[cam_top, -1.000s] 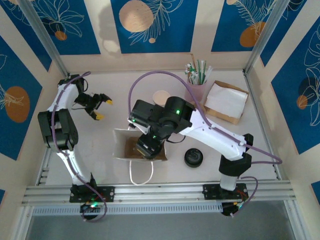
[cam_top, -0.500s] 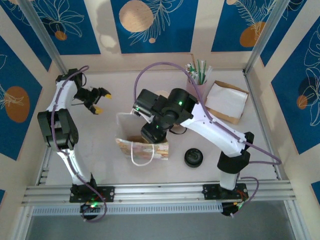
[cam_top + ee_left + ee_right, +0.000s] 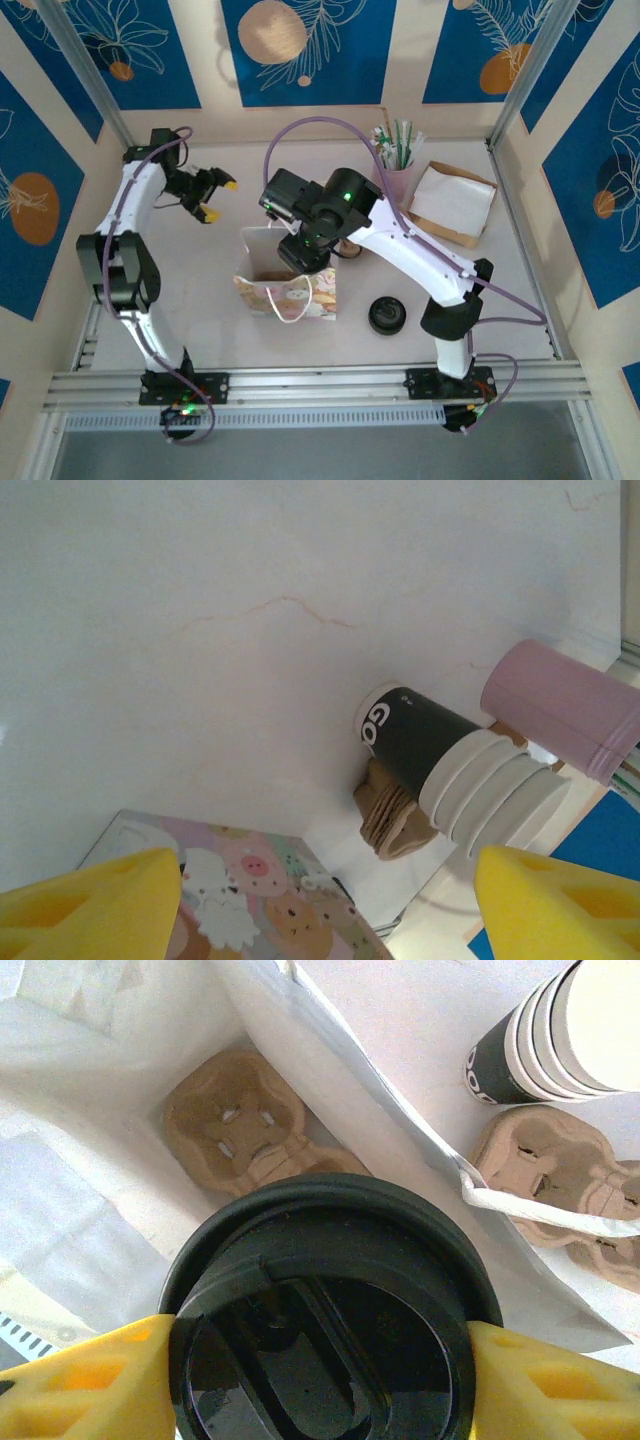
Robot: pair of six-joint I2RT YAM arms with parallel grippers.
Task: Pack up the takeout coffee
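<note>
Right gripper (image 3: 320, 1380) has the coffee (image 3: 330, 1270) pinched between its yellow fingers, one on each side of the black lid. The cup hangs right over the open mouth of the paper bag (image 3: 285, 298). Looking past the cup on my wrist feed, I can see a cardboard cup carrier (image 3: 235, 1125) lying on the bag's floor. Left gripper (image 3: 220, 199) is over the far-left part of the table (image 3: 200, 280), fingers spread wide with nothing between them. A stack of paper cups (image 3: 450, 765) and a pink cup (image 3: 560, 710) sit beyond the bag. A loose black lid (image 3: 387, 315) lies on its right.
</note>
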